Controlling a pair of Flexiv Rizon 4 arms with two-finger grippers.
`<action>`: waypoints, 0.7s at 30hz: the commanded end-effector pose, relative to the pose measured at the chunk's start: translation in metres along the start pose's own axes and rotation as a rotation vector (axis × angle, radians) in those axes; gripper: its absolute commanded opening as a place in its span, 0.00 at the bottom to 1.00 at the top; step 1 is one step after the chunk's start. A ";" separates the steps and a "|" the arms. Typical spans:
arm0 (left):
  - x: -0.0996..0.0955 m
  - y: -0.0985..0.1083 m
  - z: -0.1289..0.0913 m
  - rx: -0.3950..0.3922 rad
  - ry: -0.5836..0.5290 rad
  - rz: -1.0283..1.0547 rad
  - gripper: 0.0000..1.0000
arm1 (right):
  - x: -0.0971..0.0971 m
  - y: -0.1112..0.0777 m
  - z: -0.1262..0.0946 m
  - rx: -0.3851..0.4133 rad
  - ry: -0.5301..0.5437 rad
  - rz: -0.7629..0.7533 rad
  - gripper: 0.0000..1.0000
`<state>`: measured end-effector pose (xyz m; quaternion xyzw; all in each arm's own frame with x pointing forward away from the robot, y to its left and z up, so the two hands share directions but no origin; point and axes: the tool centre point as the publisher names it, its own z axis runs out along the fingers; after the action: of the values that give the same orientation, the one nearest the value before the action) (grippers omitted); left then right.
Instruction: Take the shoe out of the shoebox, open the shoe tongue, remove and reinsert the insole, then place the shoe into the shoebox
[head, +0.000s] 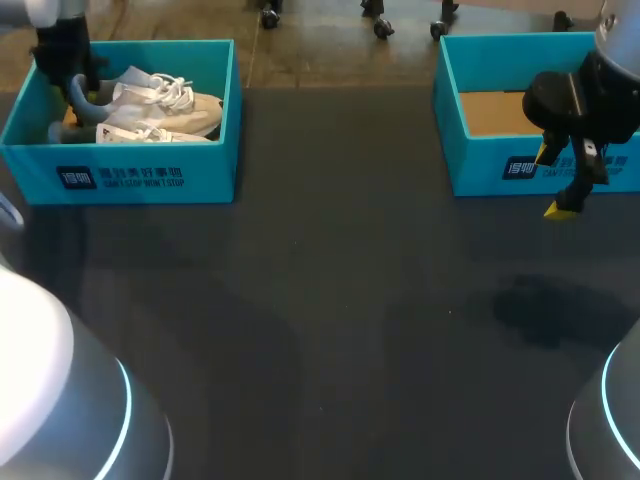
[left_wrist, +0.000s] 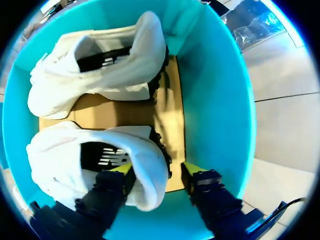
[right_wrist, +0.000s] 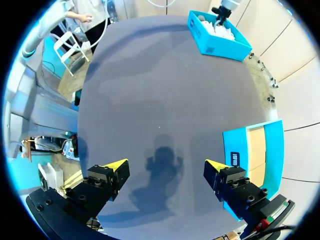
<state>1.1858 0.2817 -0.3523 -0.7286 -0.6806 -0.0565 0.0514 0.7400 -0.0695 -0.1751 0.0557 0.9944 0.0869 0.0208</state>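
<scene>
In the head view, the shoebox (head: 150, 180) is sitting at the worktop's (head: 320, 300) far left corner, holding a pair of white shoes (head: 165, 105). The left gripper (head: 75, 95) is reaching down into the box's left end. A second, empty box (head: 480, 170) is standing at the far right corner, and the right gripper (head: 556, 180) is hanging at its front wall.

In the left wrist view, the left gripper (left_wrist: 156, 172) is straddling the heel collar of the nearer shoe (left_wrist: 65, 160). One finger (left_wrist: 122, 172) is sitting inside the opening and the other is just outside the heel, so the claw is standing apart and not clamping. The other shoe (left_wrist: 125, 75) is lying ahead.

In the right wrist view, the right gripper (right_wrist: 165, 167) is hovering over bare worktop (right_wrist: 160, 90) with its fingers spread wide and nothing between them. The empty box (right_wrist: 235, 145) is lying beside it.
</scene>
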 end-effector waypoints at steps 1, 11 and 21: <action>0.002 -0.013 -0.023 -0.007 -0.026 0.012 0.93 | -0.001 0.001 0.001 0.004 0.002 0.001 1.00; 0.000 -0.037 -0.057 -0.004 -0.094 0.047 1.00 | -0.001 0.001 0.001 0.004 0.002 0.001 1.00; 0.002 -0.053 -0.074 0.023 -0.113 0.071 1.00 | -0.001 0.001 0.001 0.004 0.002 0.001 1.00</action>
<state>1.1393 0.2766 -0.2842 -0.7536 -0.6568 -0.0008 0.0258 0.7400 -0.0695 -0.1751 0.0557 0.9944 0.0869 0.0207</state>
